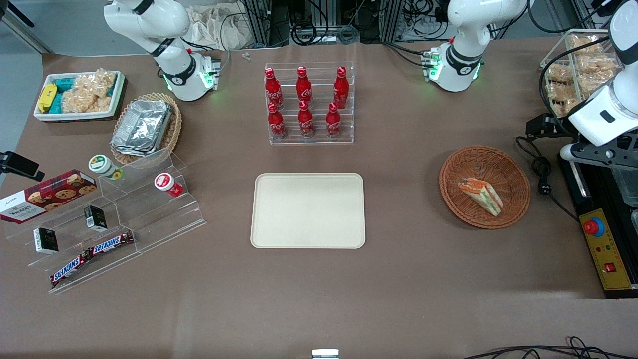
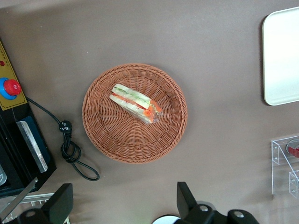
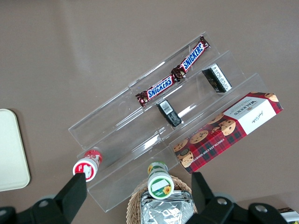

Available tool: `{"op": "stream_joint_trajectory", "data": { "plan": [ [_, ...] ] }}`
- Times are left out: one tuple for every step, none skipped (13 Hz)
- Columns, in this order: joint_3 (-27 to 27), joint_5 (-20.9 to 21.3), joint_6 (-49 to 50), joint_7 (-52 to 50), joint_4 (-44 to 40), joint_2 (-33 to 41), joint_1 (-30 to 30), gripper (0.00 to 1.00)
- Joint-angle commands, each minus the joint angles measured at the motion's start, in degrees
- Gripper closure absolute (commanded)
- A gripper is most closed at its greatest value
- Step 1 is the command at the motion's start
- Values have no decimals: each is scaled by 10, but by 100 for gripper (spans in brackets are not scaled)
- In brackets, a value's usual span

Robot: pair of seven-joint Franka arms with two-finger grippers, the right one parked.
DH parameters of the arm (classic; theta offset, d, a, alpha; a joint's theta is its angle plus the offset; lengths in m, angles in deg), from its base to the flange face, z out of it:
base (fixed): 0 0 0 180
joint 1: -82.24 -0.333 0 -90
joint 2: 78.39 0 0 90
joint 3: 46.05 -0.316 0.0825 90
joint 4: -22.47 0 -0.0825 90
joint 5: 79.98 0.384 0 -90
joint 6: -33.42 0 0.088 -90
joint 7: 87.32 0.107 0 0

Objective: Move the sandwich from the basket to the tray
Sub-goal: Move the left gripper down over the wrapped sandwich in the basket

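The sandwich (image 1: 481, 195), a clear-wrapped wedge with orange and green filling, lies on its side in the round reddish-brown wicker basket (image 1: 518, 174) toward the working arm's end of the table. In the left wrist view the sandwich (image 2: 136, 103) rests near the middle of the basket (image 2: 100, 135). The cream tray (image 1: 308, 210) sits bare at the table's middle, and one end of the tray (image 2: 280, 56) shows in the wrist view. My left gripper (image 1: 605, 154) hangs high beside the basket. In the wrist view the gripper (image 2: 124, 203) is open, fingers wide apart, holding nothing.
A black cable (image 1: 543, 169) and a control box with a red stop button (image 1: 594, 227) lie beside the basket. A rack of red bottles (image 1: 309, 104) stands farther from the camera than the tray. A clear stepped shelf (image 1: 124, 214) with snacks sits toward the parked arm's end.
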Motion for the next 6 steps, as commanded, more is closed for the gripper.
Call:
{"op": "stream_joint_trajectory", "data": {
  "plan": [
    [2, 10, 18, 3, -17, -10, -2, 0],
    [2, 10, 18, 1, -23, -10, -2, 0],
    [2, 3, 19, 0, -36, -19, -2, 0],
    [2, 9, 31, -9, -57, -33, -2, 0],
    [8, 11, 39, -54, -61, -45, 2, 0],
    [22, 13, 35, -162, -53, -45, 2, 0]
  ]
}}
